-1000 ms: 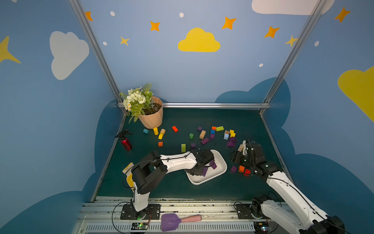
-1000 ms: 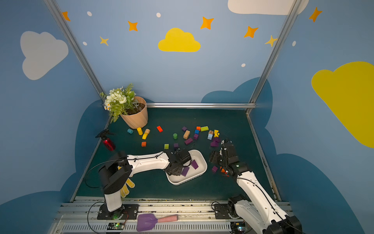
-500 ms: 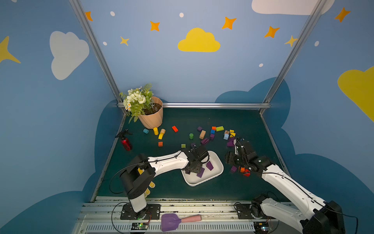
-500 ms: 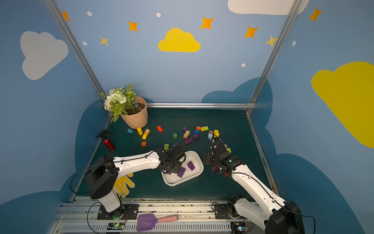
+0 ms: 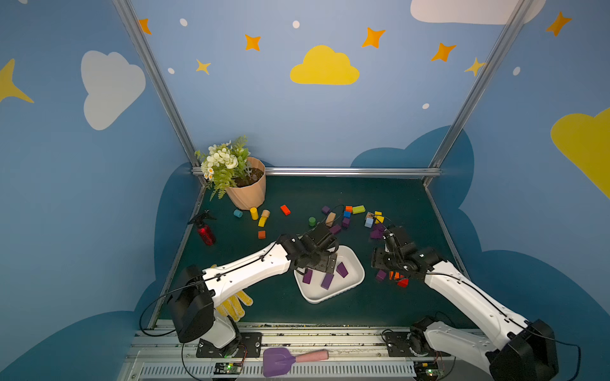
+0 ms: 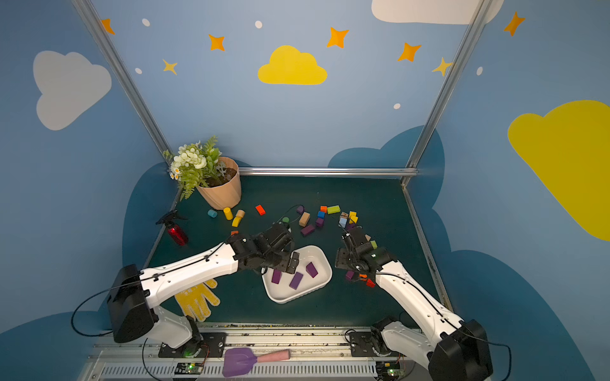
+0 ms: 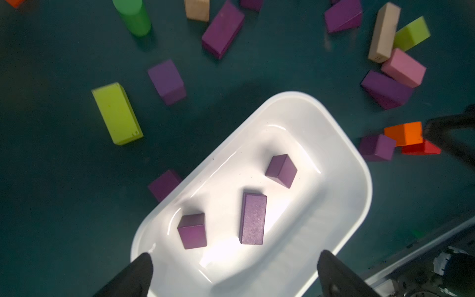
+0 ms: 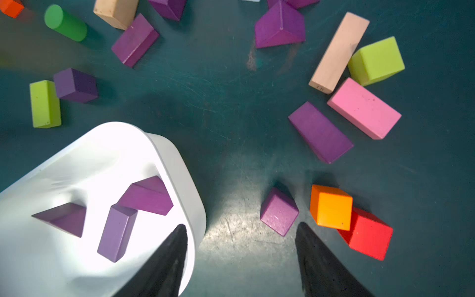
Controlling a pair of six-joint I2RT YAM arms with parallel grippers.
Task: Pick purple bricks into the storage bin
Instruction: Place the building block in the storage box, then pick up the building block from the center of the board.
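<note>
Overhead, in both top views, the storage bin sat slantwise on the dark green surface, toward its near edge and between the two arms. Three purple bricks lay inside it, apart from one another. The left hand hung over the bin's far-left part, fingers spread and gripping nothing. The right hand pointed down at the surface just right of the bin, above a loose purple cube that lay beside an orange cube and a red block. More purple blocks were scattered among other colours farther back, and a flowerpot stood in the far-left corner.

From the left wrist view, the black fingertips stood wide apart over one end of the bin, released, with nothing between them. Two stubby bricks and one oblong brick rested flat on the white floor. Another purple block lay on the surface against or just beside the bin's outer wall, partly hidden by the rim.

From the right wrist view, the fingertips were also parted and empty. The purple cube lay just beyond them, close to one tip, while the bin's corner sat by the other. The orange cube touched the red block, and an oblong purple block lay just beside a pink block.
</note>
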